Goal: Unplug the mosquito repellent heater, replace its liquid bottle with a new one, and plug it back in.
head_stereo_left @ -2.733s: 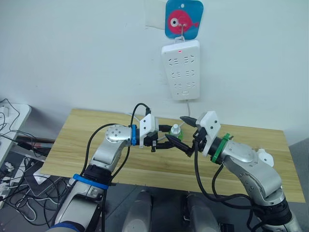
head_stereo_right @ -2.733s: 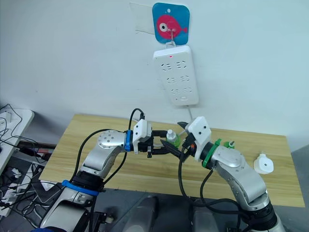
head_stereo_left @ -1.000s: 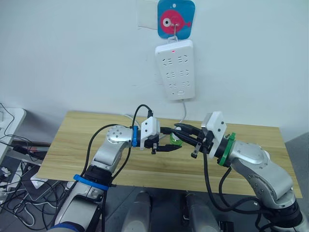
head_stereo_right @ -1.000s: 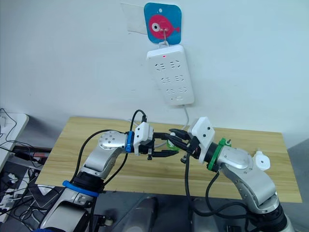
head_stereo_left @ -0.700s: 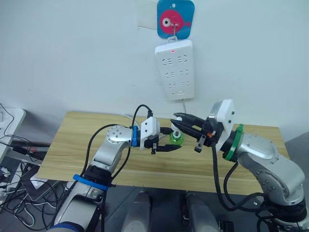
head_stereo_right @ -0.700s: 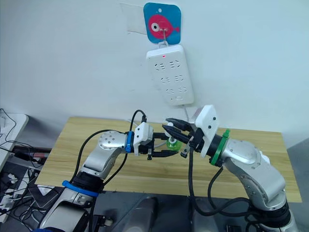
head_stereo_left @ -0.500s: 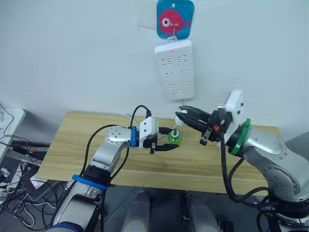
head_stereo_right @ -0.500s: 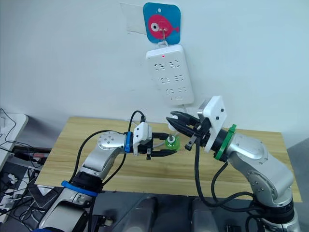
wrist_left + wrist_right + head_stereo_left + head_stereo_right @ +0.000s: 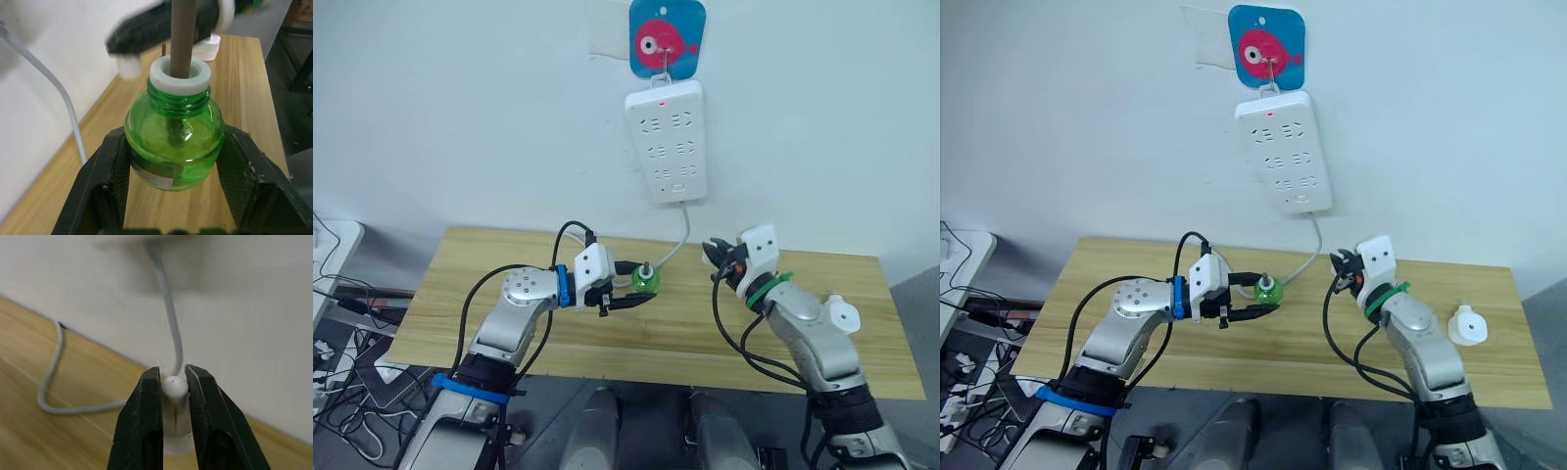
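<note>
A: Where the wooden table (image 9: 460, 284) is standing against the white wall, what is hanging above it?

B: A white power strip (image 9: 667, 142) is hanging from a hook on a blue fish plaque (image 9: 667, 37), and its grey cable (image 9: 675, 245) is trailing down to the far edge of the table.

A: What is the left gripper (image 9: 628, 287) doing?

B: It is clamping a green liquid bottle (image 9: 174, 142) by its sides, holding it upright above the table's middle, the wick standing out of its white collar.

A: And the right gripper (image 9: 171, 417)?

B: It is pinching a small white cap (image 9: 174, 390) between closed fingers, to the right of the bottle.

A: Where is the mosquito repellent heater (image 9: 1470, 327) lying?

B: It is resting on the table near the right end, well apart from both grippers.
</note>
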Controlling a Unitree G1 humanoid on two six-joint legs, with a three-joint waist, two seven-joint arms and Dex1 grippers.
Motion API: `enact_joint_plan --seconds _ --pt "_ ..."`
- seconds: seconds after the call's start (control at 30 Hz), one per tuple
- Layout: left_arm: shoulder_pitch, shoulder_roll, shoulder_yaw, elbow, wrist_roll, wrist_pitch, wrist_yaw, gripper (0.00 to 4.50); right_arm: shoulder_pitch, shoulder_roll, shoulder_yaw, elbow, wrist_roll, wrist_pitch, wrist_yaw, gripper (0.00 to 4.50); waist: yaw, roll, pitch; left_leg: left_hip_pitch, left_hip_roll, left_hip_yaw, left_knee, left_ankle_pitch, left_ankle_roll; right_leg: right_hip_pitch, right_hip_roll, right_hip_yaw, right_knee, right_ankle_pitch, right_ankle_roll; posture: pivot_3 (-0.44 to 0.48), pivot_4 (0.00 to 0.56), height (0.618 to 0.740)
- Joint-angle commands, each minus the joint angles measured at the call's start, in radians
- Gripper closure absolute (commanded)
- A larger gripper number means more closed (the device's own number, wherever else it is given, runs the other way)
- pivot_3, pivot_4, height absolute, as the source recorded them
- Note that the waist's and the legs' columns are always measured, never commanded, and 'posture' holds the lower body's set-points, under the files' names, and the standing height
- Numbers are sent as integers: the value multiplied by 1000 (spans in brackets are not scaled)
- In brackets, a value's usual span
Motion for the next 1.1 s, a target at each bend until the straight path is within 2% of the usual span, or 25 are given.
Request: enact_joint_plan --seconds 0.03,0.37,0.67,0.87,1.03,1.1 --pt "33 18 17 -72 -20 16 6 2290 7 44 -7 93 -43 -146 3 4122 0 0 0 0 0 0 0 0 0 0 0 0 0 0 0 351 283 740" --pt "58 39 24 -106 -24 48 25 2290 -44 122 -29 467 -155 -451 -32 4122 2 1 0 2 0 1 -1 0 0 1 0 1 0 0 0 376 289 740" --pt "56 56 23 -115 -27 54 22 2290 -59 136 -34 583 -177 -505 -21 4122 3 1 1 3 0 2 -2 0 0 1 0 2 0 0 0 380 281 740" --pt "60 56 20 -122 -29 52 17 2290 -33 133 -38 553 -177 -500 -1 2061 3 1 0 4 0 3 -2 0 0 1 0 3 0 -1 0 374 262 740" --pt "71 55 20 -128 -32 48 16 2290 54 104 -34 411 -171 -459 31 149 6 1 0 4 0 3 -2 0 0 1 0 3 0 -1 0 363 247 740" --pt "77 52 19 -132 -33 47 17 2290 112 87 -31 317 -165 -419 46 66 8 1 0 4 0 3 -2 0 0 1 0 3 0 -1 0 361 243 740"
